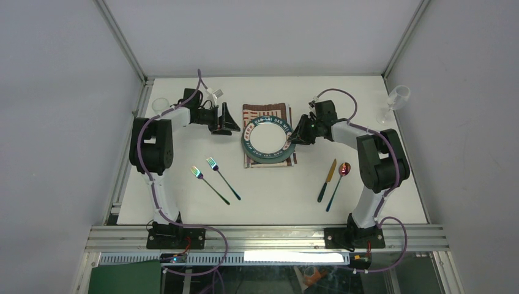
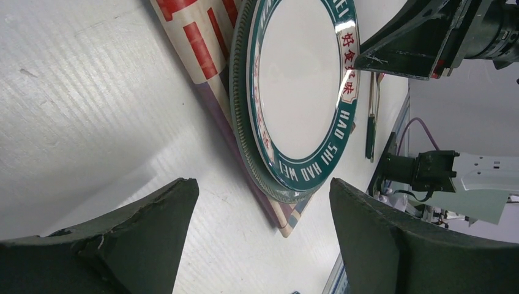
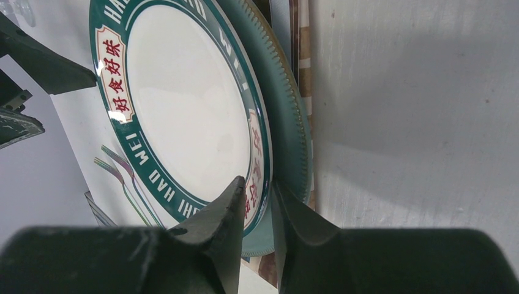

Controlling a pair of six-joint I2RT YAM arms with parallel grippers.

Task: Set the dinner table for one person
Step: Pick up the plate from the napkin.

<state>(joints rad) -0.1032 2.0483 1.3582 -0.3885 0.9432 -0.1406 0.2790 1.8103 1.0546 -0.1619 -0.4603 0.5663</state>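
A white plate [image 1: 267, 136] with a green lettered rim lies on a larger teal plate [image 3: 287, 116], on a striped placemat [image 1: 264, 110] at the middle back of the white dinner table [image 1: 275, 199]. My right gripper [image 1: 292, 138] is shut on the white plate's right rim; in the right wrist view [image 3: 257, 182] one finger lies on top and the other sits between the two plates. My left gripper [image 1: 229, 125] is open and empty, low over the table just left of the placemat, and faces the plates [image 2: 300, 79] in its wrist view [image 2: 263, 184].
Two iridescent forks [image 1: 215, 179] lie front left. A knife [image 1: 327, 180] and a spoon [image 1: 338, 184] lie front right. A tall clear glass [image 1: 396, 101] stands at the back right, a small clear bowl [image 1: 160, 105] at the back left. Aluminium rails edge the table.
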